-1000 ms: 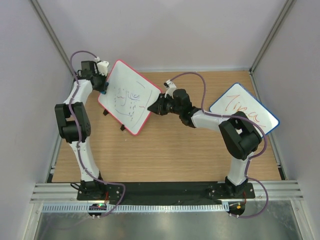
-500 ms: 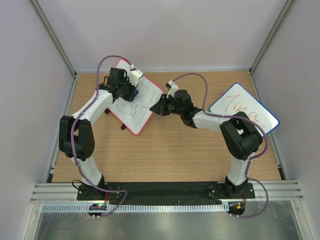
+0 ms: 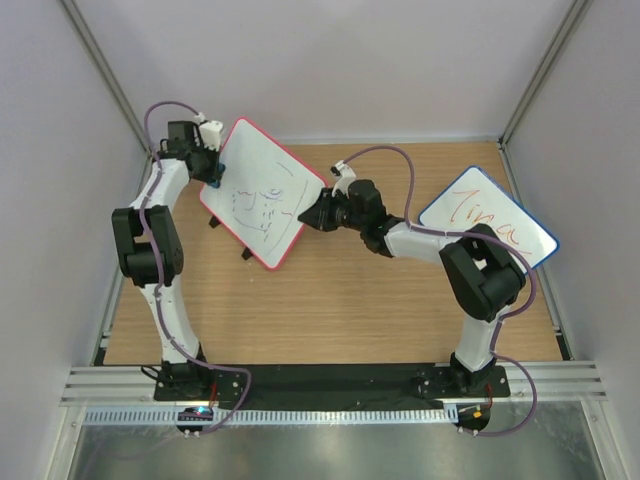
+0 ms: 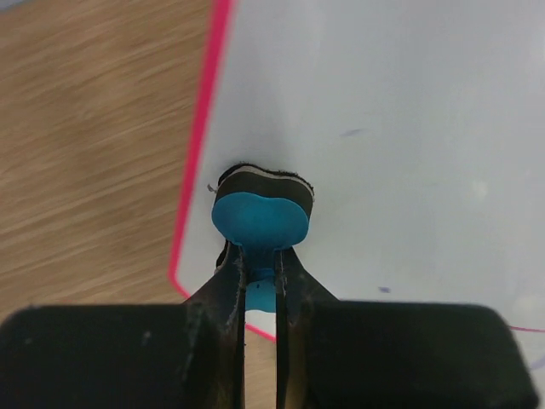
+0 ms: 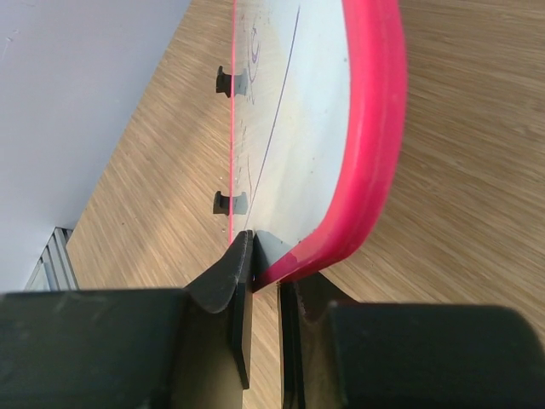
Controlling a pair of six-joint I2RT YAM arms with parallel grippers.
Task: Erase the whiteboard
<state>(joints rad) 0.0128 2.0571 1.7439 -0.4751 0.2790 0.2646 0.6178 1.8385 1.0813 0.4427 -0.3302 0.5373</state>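
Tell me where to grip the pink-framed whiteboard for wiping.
Pinch the whiteboard by its thin rim at the right edge, coming from the right, as the right gripper does. It sits tilted with that rim exposed, and this leaves the face free for the eraser.

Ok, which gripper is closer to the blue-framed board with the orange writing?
Right. The right gripper clamps the red-framed whiteboard on the edge facing the blue-framed board. The left gripper, holding the blue eraser, sits at the whiteboard's opposite edge, farther away.
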